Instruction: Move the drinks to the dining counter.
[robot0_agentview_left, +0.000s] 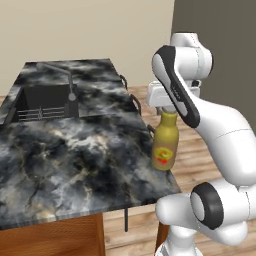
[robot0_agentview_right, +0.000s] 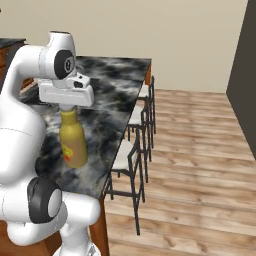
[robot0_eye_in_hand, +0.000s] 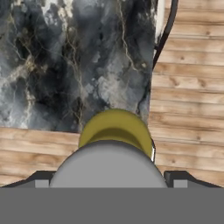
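Note:
My gripper (robot0_agentview_left: 167, 108) is shut on the neck of the taller yellow bottle (robot0_agentview_left: 165, 144), which has an orange-red label and hangs upright below the hand. The bottle (robot0_agentview_right: 73, 141) is at the near right corner of the dining counter (robot0_agentview_left: 75, 150), low over its marbled top; I cannot tell whether it touches. In the hand view I look down on the pale cap and the yellow shoulder (robot0_eye_in_hand: 116, 127), with the counter's corner (robot0_eye_in_hand: 65, 65) beneath. The gripper (robot0_agentview_right: 68, 108) (robot0_eye_in_hand: 109, 175) holds the cap between its fingers. The small brown bottle is out of view.
A sunken dark sink (robot0_agentview_left: 42, 102) with a curved faucet (robot0_agentview_left: 67, 80) lies at the counter's far left. Dark-framed stools (robot0_agentview_right: 134, 150) stand along its right side, over a wooden floor (robot0_agentview_right: 200, 165). A dark wall (robot0_agentview_right: 242, 75) rises at the far right.

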